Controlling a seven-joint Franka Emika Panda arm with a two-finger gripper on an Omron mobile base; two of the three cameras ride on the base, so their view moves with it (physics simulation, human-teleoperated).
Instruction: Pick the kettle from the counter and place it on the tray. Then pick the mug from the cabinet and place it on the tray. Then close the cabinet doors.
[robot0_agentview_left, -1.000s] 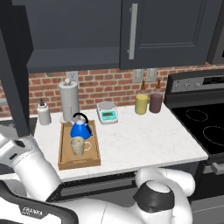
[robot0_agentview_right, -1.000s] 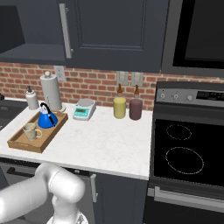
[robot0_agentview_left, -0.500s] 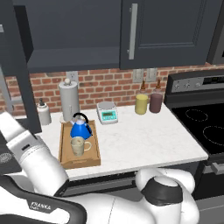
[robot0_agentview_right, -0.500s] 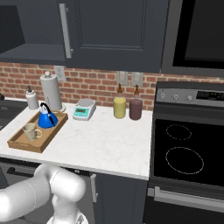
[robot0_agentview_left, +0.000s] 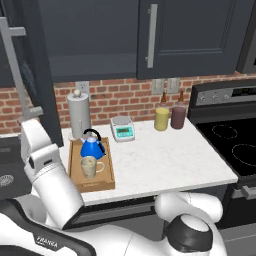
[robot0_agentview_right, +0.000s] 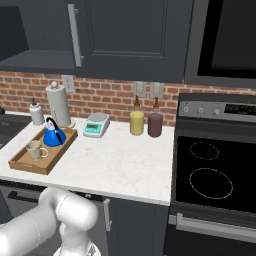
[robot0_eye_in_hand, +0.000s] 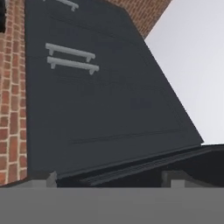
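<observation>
1. The blue kettle (robot0_agentview_left: 92, 148) and speckled mug (robot0_agentview_left: 89, 166) sit on the wooden tray (robot0_agentview_left: 75, 170).
2. The left cabinet door (robot0_agentview_left: 31, 75) stands open; the right door (robot0_agentview_left: 190, 35) is closed.
3. The gripper (robot0_eye_in_hand: 109, 177) faces dark panelling, tips spread, holding nothing.

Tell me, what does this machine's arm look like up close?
The arm is made of fat, rounded, glossy white segments joined by darker rings, like a chain of smooth tubes. Its lowest dark band carries white lettering, "FRANKA". In the hand view, the pincer shows as two small grey, blocky tips.
</observation>
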